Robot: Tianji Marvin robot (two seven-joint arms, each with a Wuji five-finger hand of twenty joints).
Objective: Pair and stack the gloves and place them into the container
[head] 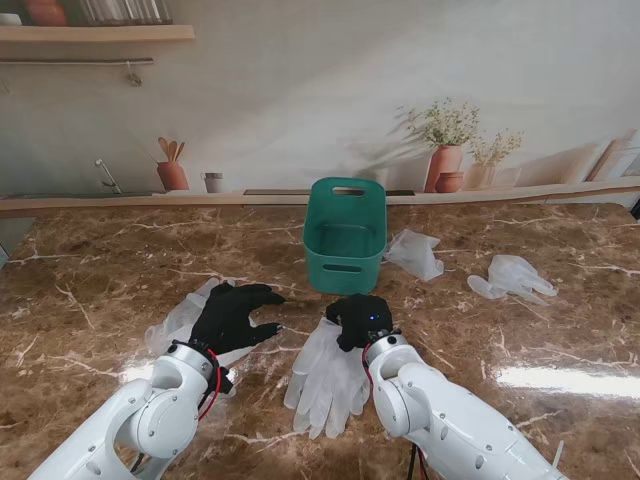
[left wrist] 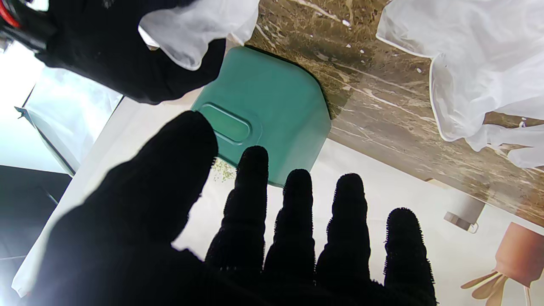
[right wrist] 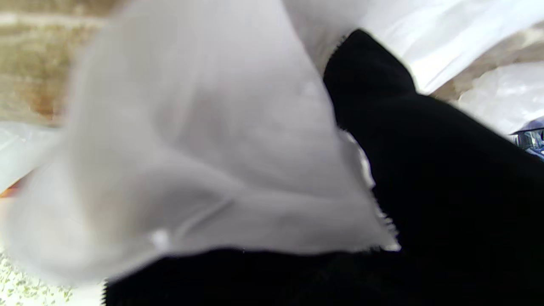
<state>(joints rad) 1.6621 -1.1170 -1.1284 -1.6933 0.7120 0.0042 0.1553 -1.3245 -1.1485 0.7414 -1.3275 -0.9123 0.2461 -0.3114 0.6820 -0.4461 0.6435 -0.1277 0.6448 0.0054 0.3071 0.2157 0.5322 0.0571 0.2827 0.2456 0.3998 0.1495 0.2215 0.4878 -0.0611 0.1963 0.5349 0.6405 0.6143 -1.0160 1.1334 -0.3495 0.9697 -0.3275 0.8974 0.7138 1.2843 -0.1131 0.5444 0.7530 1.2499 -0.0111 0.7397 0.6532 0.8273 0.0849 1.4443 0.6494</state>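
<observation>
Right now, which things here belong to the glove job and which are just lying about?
Job:
- stacked gloves, gripped by right hand
- glove under open left hand
- two loose gloves, far right
- green container

Lying about:
- plant pots
- utensil pot
- cup

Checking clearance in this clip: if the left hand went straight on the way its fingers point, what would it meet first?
Most likely the green plastic container: the left hand, open, points its fingers toward the container's near wall, with bare brown marble table between. Depth is unclear.
</observation>
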